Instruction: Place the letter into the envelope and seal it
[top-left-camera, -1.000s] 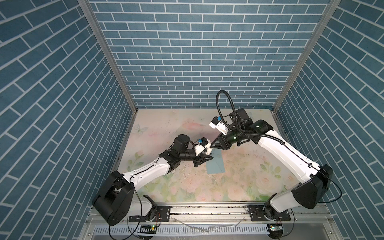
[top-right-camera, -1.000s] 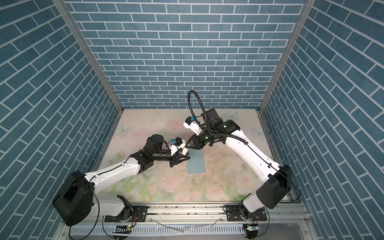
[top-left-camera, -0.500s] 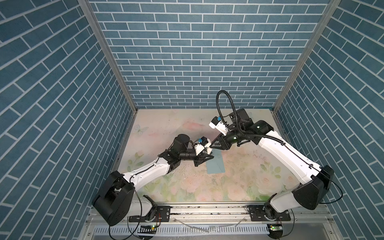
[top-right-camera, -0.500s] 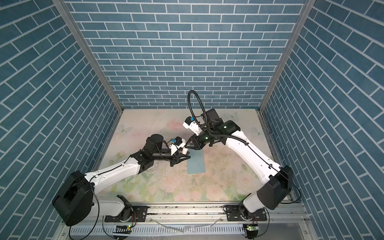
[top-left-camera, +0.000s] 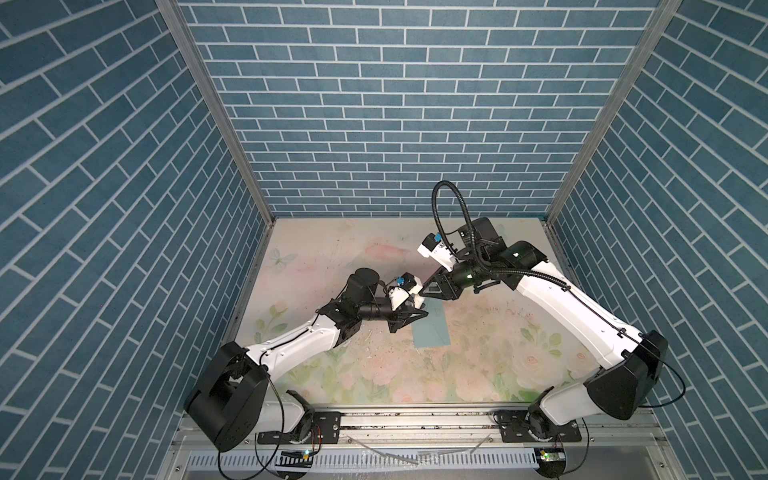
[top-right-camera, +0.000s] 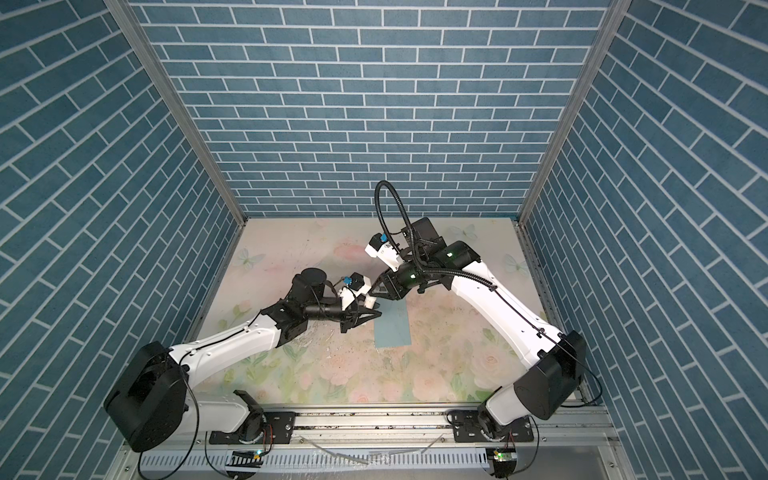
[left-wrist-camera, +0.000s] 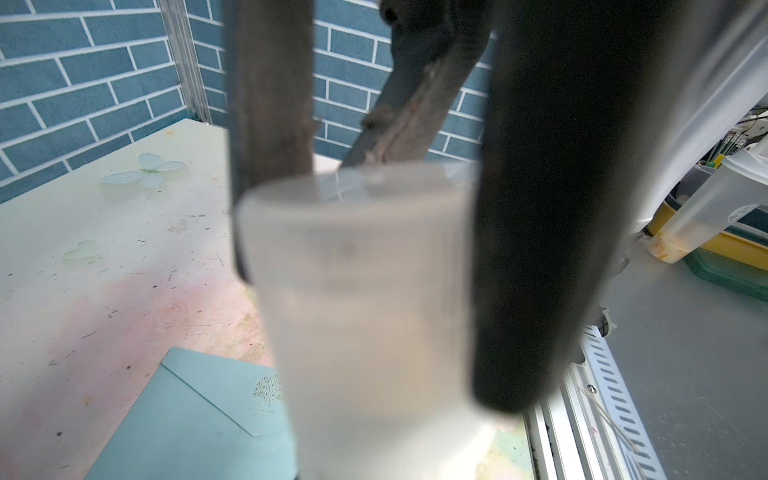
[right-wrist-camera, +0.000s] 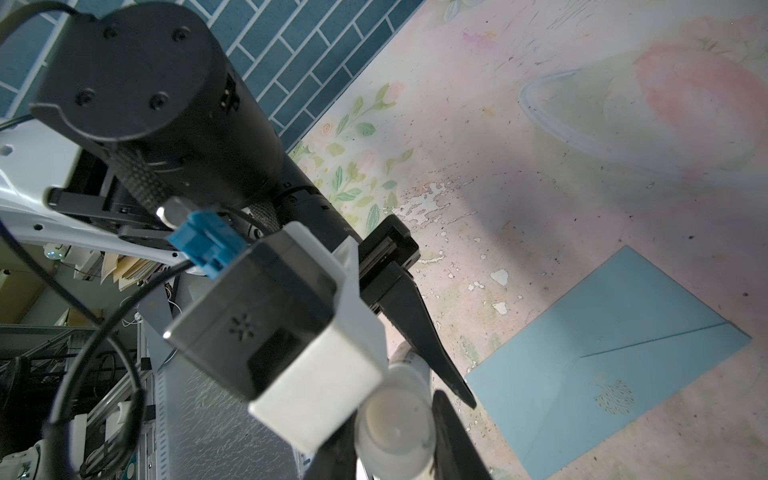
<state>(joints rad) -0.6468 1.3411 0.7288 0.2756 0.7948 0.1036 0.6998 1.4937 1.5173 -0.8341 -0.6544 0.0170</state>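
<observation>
Pink-and-green floral table (top-left-camera: 374, 257) carries the teal envelope (top-left-camera: 432, 332), lying flat near the middle with its pointed flap folded down. Over its far-left corner the left gripper (left-wrist-camera: 374, 332) is clamped on a white tube (right-wrist-camera: 392, 432), and from the right, the right gripper (top-left-camera: 422, 293) pinches that tube's end.

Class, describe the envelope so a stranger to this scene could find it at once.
Look at the flowery table inside the blue brick walls. Near its middle, beside where the left gripper and right gripper meet, lies the envelope. It is the only flat teal rectangle, with a small tree emblem on its pointed flap.
</observation>
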